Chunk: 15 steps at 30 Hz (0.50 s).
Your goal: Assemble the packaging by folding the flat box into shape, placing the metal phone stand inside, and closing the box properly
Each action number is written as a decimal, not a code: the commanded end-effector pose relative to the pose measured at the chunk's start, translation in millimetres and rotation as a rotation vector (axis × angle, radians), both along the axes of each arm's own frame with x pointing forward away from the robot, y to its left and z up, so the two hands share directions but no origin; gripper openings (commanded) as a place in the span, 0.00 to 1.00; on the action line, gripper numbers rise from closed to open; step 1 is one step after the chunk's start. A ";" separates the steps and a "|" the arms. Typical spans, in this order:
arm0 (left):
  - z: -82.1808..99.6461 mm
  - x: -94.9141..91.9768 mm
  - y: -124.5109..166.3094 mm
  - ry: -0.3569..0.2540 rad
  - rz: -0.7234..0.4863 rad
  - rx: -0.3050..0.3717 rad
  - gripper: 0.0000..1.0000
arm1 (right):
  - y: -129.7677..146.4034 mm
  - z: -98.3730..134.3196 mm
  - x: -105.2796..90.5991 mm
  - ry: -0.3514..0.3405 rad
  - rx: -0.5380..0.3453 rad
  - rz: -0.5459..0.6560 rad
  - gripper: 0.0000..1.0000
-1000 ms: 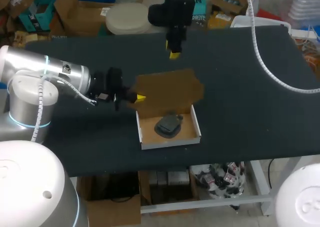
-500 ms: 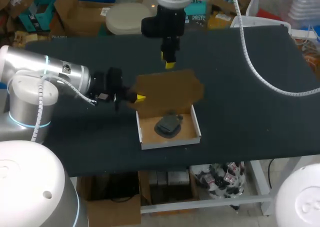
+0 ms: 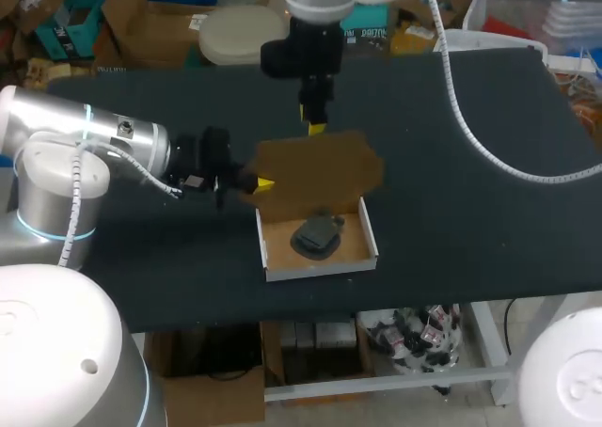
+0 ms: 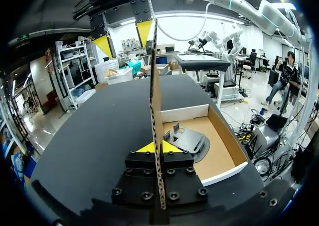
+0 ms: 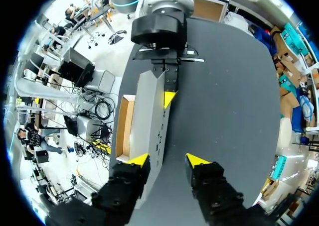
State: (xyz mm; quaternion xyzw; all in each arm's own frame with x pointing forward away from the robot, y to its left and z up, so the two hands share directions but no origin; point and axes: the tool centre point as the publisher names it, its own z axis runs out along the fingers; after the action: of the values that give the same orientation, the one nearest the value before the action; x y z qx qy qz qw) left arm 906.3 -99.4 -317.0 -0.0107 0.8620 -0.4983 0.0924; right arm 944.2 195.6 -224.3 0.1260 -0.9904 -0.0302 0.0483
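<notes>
left tool: pinching upright box lid | right tool: spread, at lid's far edge | phone stand: in box

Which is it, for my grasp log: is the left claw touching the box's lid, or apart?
Touching. The left wrist view shows the upright lid pinched from both sides between the yellow tips of the left claw.
</notes>
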 end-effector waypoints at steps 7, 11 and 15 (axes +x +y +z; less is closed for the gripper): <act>-3.9 0.8 0.0 0.000 -0.002 0.000 0.00 | -0.6 2.1 -13.4 -0.014 0.000 0.003 0.48; -3.9 0.8 0.0 0.000 -0.002 0.000 0.00 | 0.0 3.1 -17.2 -0.018 -0.002 0.006 0.47; -3.9 0.8 0.0 0.000 -0.002 0.000 0.00 | -0.1 2.6 -21.0 -0.019 -0.007 0.006 0.48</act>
State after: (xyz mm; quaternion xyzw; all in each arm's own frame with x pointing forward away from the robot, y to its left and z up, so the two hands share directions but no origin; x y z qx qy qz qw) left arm 906.1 -99.5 -317.1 -0.0105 0.8620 -0.4983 0.0923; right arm 927.3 196.4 -222.8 0.1295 -0.9903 -0.0266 0.0426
